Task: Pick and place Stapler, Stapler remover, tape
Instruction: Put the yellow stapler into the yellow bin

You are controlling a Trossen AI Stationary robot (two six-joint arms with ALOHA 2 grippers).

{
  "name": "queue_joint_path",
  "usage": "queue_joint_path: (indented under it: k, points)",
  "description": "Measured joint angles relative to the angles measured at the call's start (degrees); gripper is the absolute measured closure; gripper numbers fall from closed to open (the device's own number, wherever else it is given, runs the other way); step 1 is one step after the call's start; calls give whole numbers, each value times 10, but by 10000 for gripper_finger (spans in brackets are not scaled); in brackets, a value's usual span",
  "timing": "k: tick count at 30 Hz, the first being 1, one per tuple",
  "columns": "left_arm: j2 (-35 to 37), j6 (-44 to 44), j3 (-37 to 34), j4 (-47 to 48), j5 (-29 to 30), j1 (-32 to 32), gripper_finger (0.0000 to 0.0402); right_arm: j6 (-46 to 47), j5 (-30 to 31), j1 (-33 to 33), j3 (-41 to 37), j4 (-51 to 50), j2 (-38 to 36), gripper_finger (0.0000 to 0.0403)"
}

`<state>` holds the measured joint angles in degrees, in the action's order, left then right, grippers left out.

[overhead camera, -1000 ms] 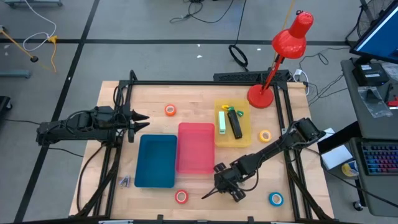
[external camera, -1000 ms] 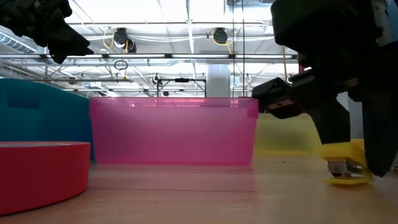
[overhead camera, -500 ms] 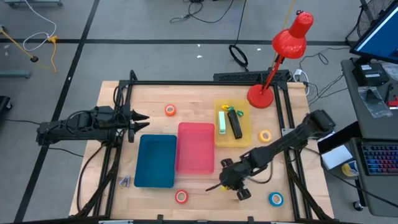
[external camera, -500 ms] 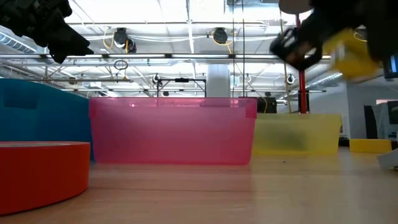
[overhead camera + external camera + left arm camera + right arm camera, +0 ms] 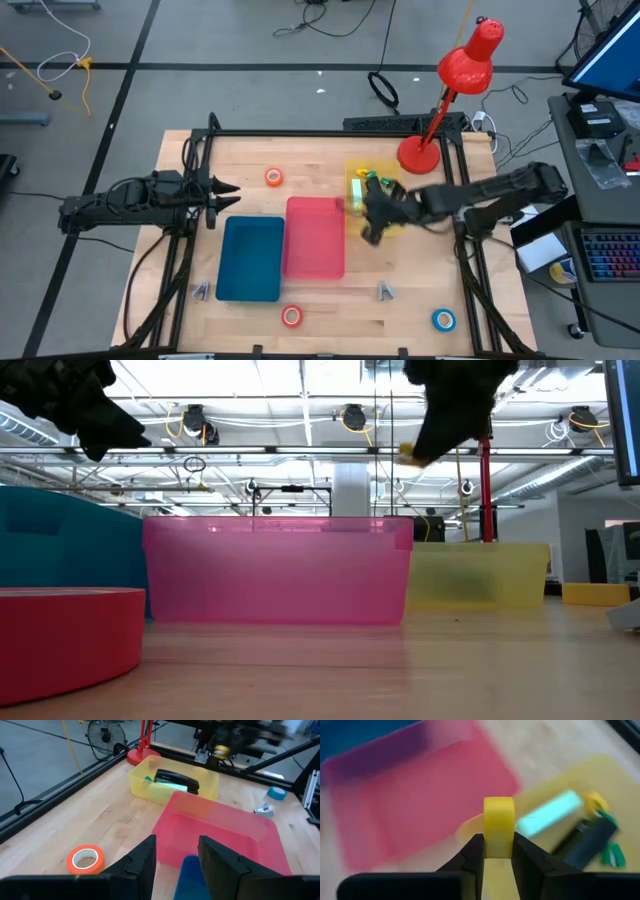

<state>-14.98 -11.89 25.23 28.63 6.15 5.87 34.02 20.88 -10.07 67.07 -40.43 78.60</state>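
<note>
1. The yellow stapler sits pinched between the right gripper's [image 5: 498, 851] fingers, held above the yellow bin [image 5: 395, 222] beside the pink bin [image 5: 315, 240].
2. The left gripper [image 5: 222, 196] waits partly open and empty, above the table's [image 5: 250, 165] left side.

You are looking at a light wooden table top [image 5: 330, 155] framed by black metal rails [image 5: 330, 133]. It stands on a grey concrete floor [image 5: 250, 60] marked with dark tape lines, where loose black cables [image 5: 383, 88] lie. A red desk lamp with a round base [image 5: 420, 153] stands at the table's far edge. At the right, note a desk with a keyboard [image 5: 608, 258] and a blue-lit monitor [image 5: 610, 55]. Overhead, bright ceiling panels [image 5: 300, 380] and pipes show. A black floor fan [image 5: 106, 735] stands beyond the table.
</note>
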Motion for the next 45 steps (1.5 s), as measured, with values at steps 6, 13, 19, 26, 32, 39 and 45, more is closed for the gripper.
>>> queue_joint_path:
  k: [6,13,19,26,32,39,45]
  points:
    - [0,-3,0,-12,0,0,256,97,-107,108,0,-60,53,332]
    - [0,-2,0,-14,0,0,256,105,-151,132,0,-75,94,333]
    - [0,2,0,-14,3,0,256,135,-154,126,0,-83,94,329]
    - [0,8,0,-15,4,0,256,135,-168,126,0,-78,121,329]
    - [0,8,0,-16,5,0,256,115,-182,126,0,-70,175,328]
    - [0,8,0,-16,5,0,256,108,-180,127,0,-72,181,322]
    - [0,9,0,-15,5,0,256,99,-180,127,0,-72,181,297]
